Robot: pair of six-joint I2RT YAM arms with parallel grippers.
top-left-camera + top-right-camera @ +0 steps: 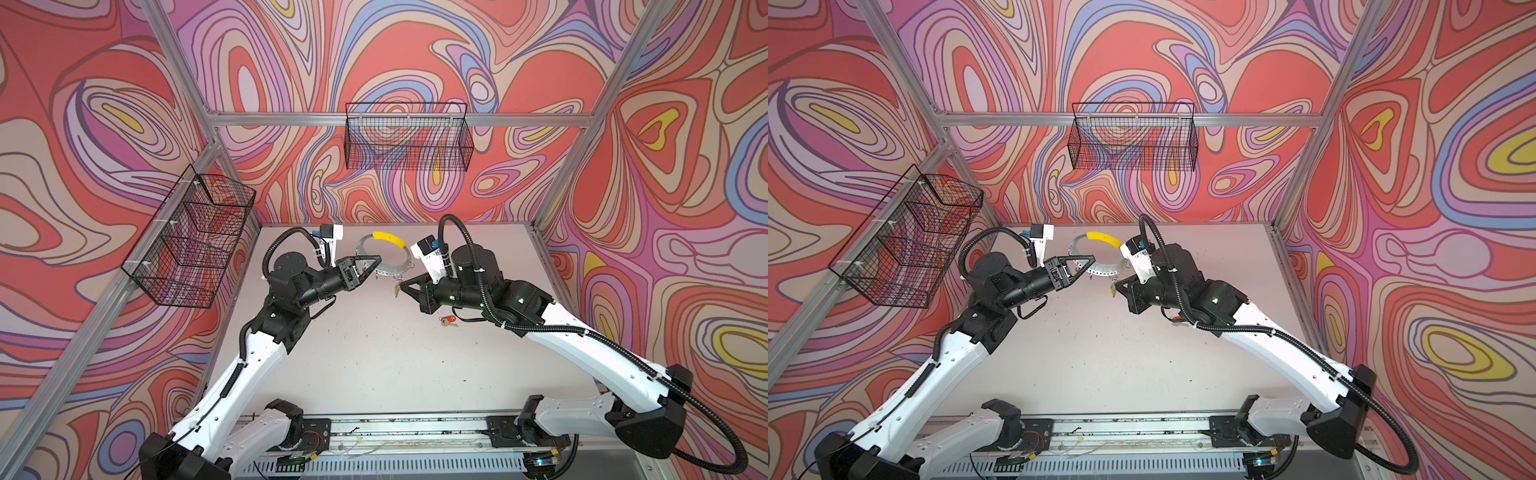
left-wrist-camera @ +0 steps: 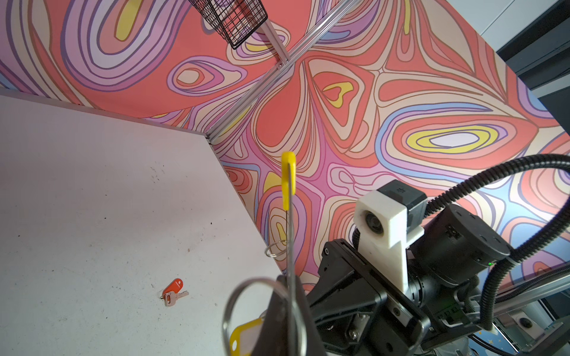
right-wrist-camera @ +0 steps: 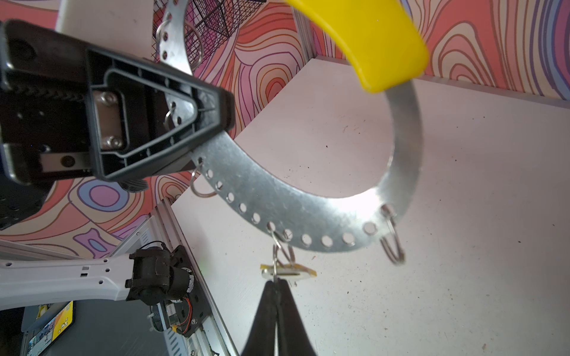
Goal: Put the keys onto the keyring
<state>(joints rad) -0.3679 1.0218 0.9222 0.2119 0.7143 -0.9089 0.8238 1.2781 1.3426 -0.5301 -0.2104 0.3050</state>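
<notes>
1. The red key [image 1: 448,320] lies flat on the table [image 1: 374,357], just beside the right arm and apart from both grippers.
2. The right gripper [image 3: 275,285] is pinched tight on the yellow key [image 3: 288,271], which hangs edge-on against a split ring [image 3: 282,246] on the lower rim of the keyring [image 3: 277,200]. Whether the key is threaded onto that ring cannot be determined.
3. The left gripper [image 1: 376,261] is clamped fully on the keyring's grey band and holds it on edge above the table, with the yellow arc [image 1: 388,238] uppermost.
4. The side basket [image 1: 189,241], divided into compartments, hangs on the left frame. Only wall pattern shows through its mesh.
5. The back basket [image 1: 409,141] hangs on the rear rail. Its mesh likewise shows only wall pattern.
</notes>
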